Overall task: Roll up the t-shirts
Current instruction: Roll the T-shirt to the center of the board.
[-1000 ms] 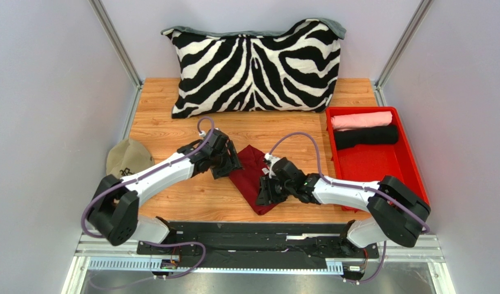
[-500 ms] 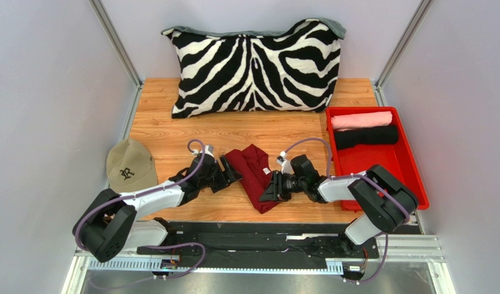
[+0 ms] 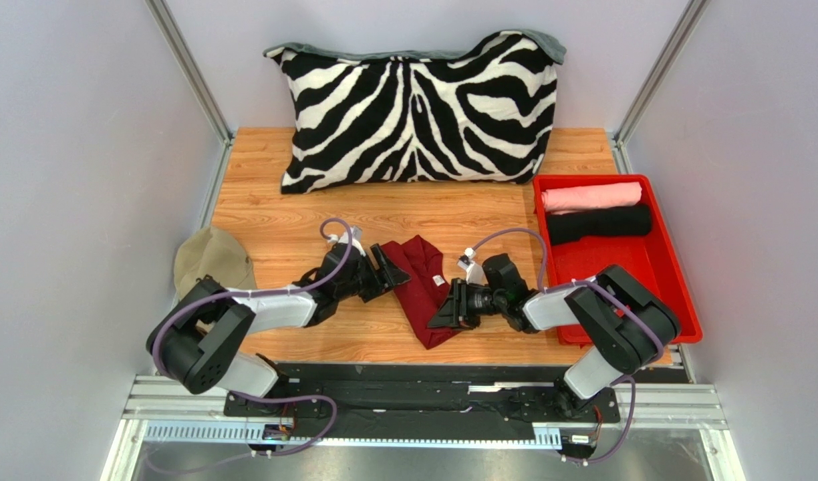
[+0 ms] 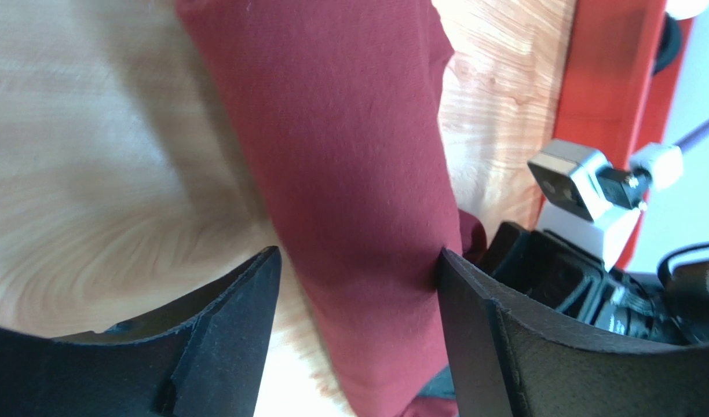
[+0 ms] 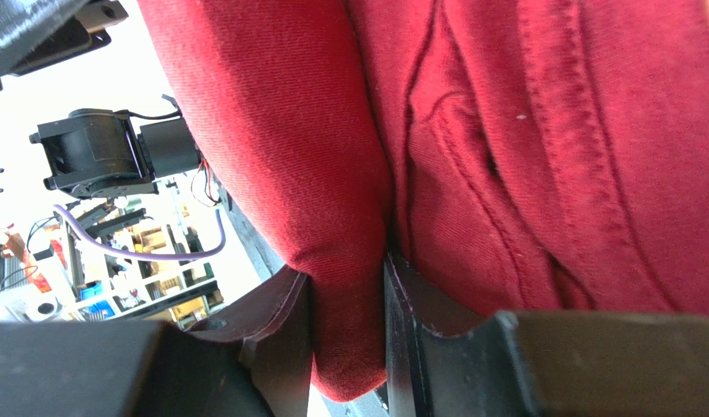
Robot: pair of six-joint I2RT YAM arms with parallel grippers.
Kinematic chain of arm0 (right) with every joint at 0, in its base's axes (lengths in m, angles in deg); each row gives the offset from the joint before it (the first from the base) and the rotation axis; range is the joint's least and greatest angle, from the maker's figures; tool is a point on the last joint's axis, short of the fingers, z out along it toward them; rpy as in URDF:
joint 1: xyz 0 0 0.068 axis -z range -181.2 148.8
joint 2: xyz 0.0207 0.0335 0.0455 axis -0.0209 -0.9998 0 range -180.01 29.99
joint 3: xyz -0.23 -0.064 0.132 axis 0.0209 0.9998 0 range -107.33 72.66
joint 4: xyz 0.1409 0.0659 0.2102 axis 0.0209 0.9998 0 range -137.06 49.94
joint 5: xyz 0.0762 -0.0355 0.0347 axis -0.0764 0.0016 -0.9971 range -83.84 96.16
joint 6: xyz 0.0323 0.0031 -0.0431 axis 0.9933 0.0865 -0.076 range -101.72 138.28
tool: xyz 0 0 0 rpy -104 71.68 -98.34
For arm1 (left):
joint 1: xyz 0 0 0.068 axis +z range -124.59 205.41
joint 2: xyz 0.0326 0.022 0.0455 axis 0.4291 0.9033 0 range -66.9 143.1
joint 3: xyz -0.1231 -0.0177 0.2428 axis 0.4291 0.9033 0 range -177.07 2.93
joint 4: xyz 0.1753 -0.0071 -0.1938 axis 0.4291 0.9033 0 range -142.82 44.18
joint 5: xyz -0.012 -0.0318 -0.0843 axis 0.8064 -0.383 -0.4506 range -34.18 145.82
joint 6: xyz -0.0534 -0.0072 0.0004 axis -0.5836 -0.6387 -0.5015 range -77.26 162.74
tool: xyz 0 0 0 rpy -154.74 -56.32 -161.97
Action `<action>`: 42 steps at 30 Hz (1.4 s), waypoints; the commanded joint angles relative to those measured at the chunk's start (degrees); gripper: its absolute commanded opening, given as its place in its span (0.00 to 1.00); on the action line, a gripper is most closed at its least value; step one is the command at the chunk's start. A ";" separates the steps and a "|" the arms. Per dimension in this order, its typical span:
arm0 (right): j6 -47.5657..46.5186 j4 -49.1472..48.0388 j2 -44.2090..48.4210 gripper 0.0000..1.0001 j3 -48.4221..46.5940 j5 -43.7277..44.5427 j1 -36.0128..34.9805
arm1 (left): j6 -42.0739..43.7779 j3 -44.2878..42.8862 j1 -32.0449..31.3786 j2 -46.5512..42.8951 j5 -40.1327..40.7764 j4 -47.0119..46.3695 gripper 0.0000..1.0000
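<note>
Right gripper [image 5: 347, 326]: clamped on a fold of the maroon tee [image 3: 419, 288], at its near right edge. Left gripper [image 4: 358, 334]: fingers spread, tee's left edge between them. Tee lies bunched on the table [image 3: 282, 220], mid-front. Farther right, pink roll [image 3: 591, 195] and black roll [image 3: 599, 222] lie side by side in the tray [image 3: 624, 276].

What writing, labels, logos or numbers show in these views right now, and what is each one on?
No text reads clearly in any view.
Small white label on the maroon t-shirt: too small to read.
Tan cap: partly behind the left arm, no mark shows on the visible part.
Striped pillow, red tray, pink roll, black roll: no print seen.
</note>
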 commanded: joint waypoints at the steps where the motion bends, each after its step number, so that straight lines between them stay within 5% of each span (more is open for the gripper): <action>1: -2.58 3.73 -0.89 0.33 1.30 2.10 0.58 | 3.13 -7.64 -0.03 2.98 2.08 9.70 0.71; 5: -7.23 9.43 1.92 0.37 -0.01 5.09 0.49 | 3.83 -17.39 -1.26 5.88 5.95 28.94 0.61; 8: -10.40 16.99 7.62 0.50 -2.12 10.61 -0.30 | 4.97 -25.92 -3.54 8.78 10.43 45.05 0.46; 13: -17.61 34.57 19.84 0.73 -7.83 29.67 -6.27 | 2.61 -32.62 -8.29 11.42 14.83 62.19 0.38; 19: -21.39 42.76 27.24 0.79 -15.13 52.97 -23.13 | -1.35 -33.84 -8.99 13.53 13.25 69.67 0.38; 28: -24.30 51.10 11.61 0.80 -27.69 77.94 -48.70 | -0.65 -39.73 -8.91 16.52 11.67 74.79 0.39; 37: -22.19 60.07 -8.15 0.79 -37.98 87.79 -54.09 | 1.02 -40.97 -8.91 17.58 11.05 75.23 0.39; 42: -18.16 63.15 -10.64 0.65 -37.64 88.94 -53.65 | 2.25 -39.56 -8.56 16.44 10.09 73.21 0.40</action>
